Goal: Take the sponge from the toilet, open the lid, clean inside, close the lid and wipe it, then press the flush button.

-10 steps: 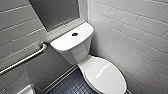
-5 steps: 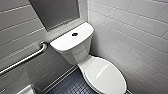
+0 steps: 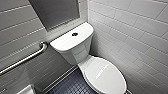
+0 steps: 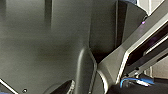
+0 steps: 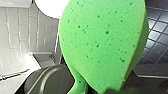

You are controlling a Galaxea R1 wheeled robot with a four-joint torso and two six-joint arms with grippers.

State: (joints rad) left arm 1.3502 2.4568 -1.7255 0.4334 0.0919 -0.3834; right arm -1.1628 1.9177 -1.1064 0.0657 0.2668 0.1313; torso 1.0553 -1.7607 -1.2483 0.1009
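right gripper (image 5: pixel 105 88): holding the sponge (image 5: pixel 102 42) by its narrow end, as far as I can judge; the broad green end sits right against the wrist camera.
left gripper: cannot tell whether wide or narrow from its wrist view.
sponge location: off the toilet (image 3: pixel 75 53) and up in the air, with dark floor tiles behind it.
slip risk: the sponge is soft and looks held only at the waist. It could squash, twist or pull out once pressed on a surface, and then drop on the floor (image 3: pixel 72 86) or into the bowl.
blocked view risk: the sponge covers most of the right wrist view, so aiming that arm depends on the head view.
lid (image 3: pixel 105 75): down, closed, glossy white, nothing on it.
lid risk: the edge is smooth and thin with little to hook, so a finger may skid off. If the lid is let go partway it would likely slam.
stage: pick looks done, lid not yet opened.
wall (image 3: pixel 130 32): tiled, just beside the bowl and tank on the right. That is a tight side for the right arm, so an elbow or wrist could bump it.
flush button (image 3: pixel 74 34): small, dark, in the middle of the tank top, untouched.
button risk: it is a small target, easy to miss or press off-centre.
grab bar (image 3: pixel 25 58): on the left wall, near the tank. The left arm could snag on it when reaching.
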